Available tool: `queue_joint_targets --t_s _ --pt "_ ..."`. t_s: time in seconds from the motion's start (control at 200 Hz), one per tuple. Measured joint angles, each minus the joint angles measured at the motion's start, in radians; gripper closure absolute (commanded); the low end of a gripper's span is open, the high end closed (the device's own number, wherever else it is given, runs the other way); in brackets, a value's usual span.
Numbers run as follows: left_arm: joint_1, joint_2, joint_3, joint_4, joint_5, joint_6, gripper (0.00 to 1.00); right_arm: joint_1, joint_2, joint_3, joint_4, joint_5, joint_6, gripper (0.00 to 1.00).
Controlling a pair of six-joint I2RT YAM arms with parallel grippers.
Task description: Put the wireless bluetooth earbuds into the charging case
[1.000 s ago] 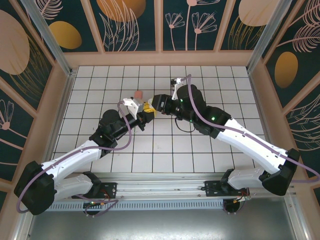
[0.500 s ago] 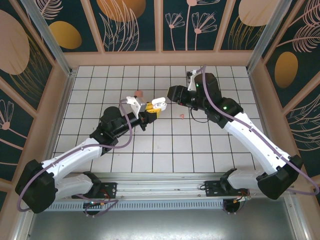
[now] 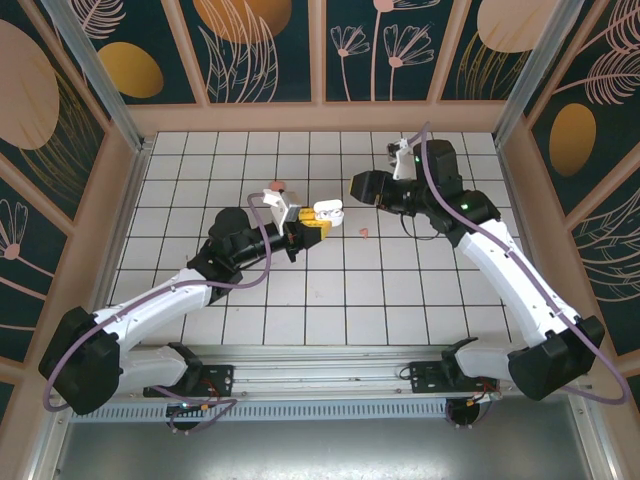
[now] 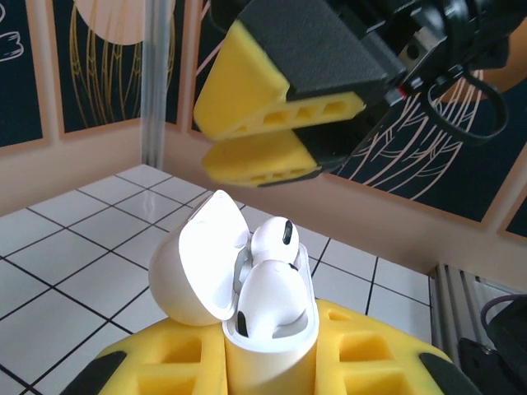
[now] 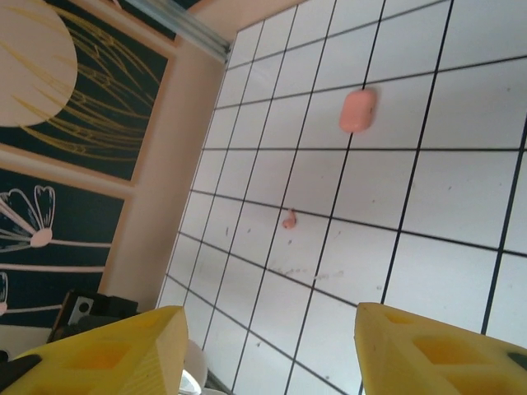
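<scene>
Your left gripper (image 3: 312,224) is clamping the open white charging case (image 4: 268,337), white earbuds (image 4: 276,239) sitting inside. Your right gripper (image 5: 276,346) is hovering jaws apart, holding nothing.

No writing, brand, number or sign can be read. The white charging case (image 4: 276,366), the tiled tabletop (image 3: 330,290) and the wall panels (image 3: 260,50), painted with leaves and flowers, carry no legible lettering.
</scene>
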Motion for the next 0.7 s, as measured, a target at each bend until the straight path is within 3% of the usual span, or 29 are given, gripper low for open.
queue_joint_targets --t_s 0.701 --pt "0.0 0.037 0.031 0.007 0.077 -0.039 1.0 0.044 0.001 -0.083 0.154 -0.224 0.037 0.4"
